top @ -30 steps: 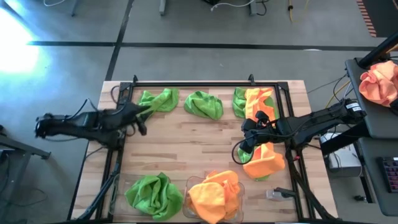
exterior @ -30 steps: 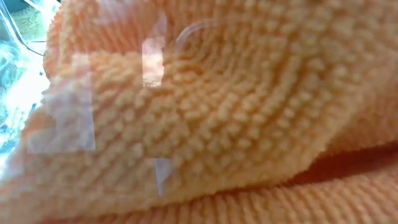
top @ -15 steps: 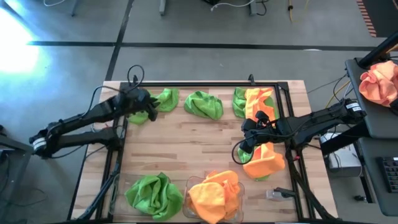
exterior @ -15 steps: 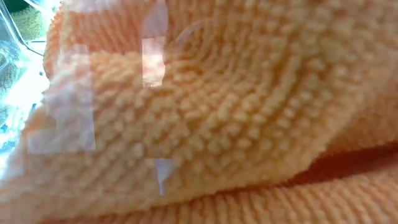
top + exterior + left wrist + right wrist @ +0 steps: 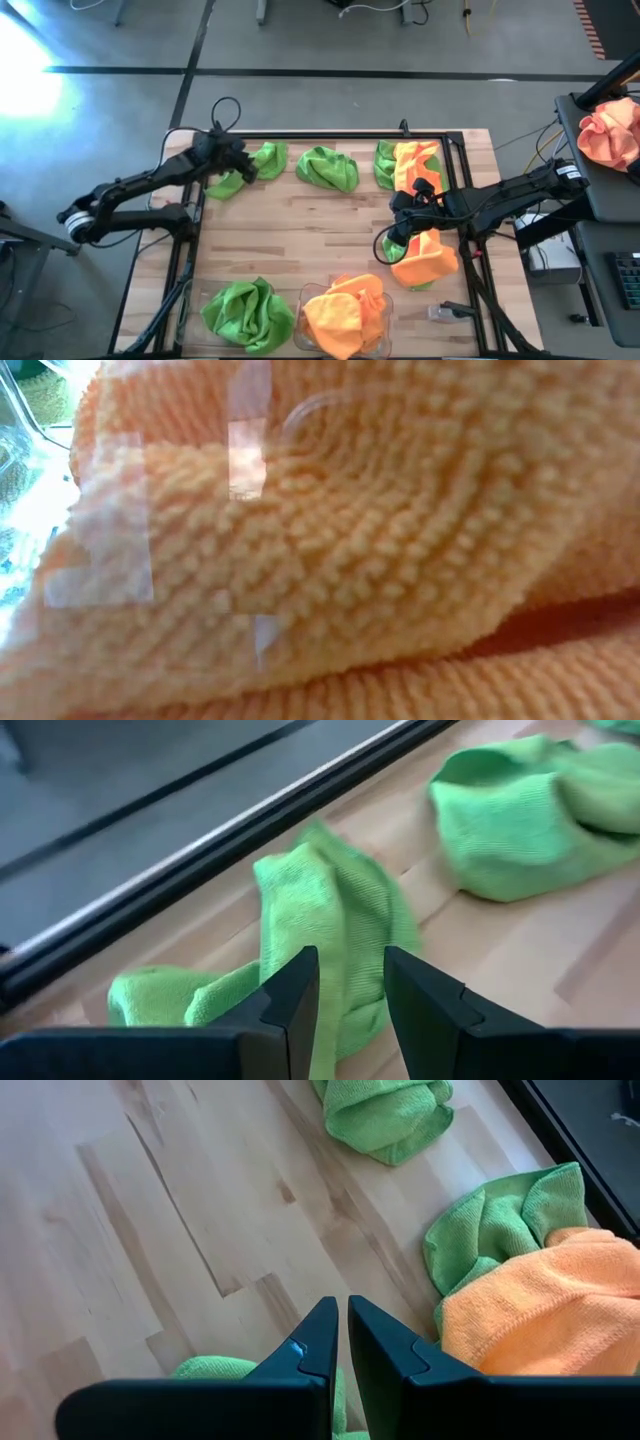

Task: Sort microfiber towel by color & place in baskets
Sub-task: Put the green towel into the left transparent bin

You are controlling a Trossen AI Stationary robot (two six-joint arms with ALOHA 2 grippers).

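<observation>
A: Report the left gripper [image 5: 350, 1005].

B: It sits at the far left corner of the wooden table [image 5: 300, 225], above a lime green towel [image 5: 252, 164]. In the left wrist view its fingers [image 5: 295, 1005] stand parted, with that towel lying on the table well below them.

A: And the right gripper [image 5: 340, 1342]?

B: It hangs over the right half of the table, fingers nearly together with only a thin slit between them. Below it lies an orange towel [image 5: 425, 258] with green cloth showing at its edge. No cloth is visible between the fingertips.

A: Location of the remaining towels?

B: A second green towel [image 5: 328, 168] lies mid-table at the far edge; a green-and-orange pile [image 5: 408, 163] lies to its right. At the near edge, the left basket [image 5: 190, 305] holds green towels [image 5: 245, 312] and the right basket [image 5: 305, 298] holds orange towels [image 5: 345, 310]. The low view is filled by orange cloth pressed against clear plastic.
</observation>
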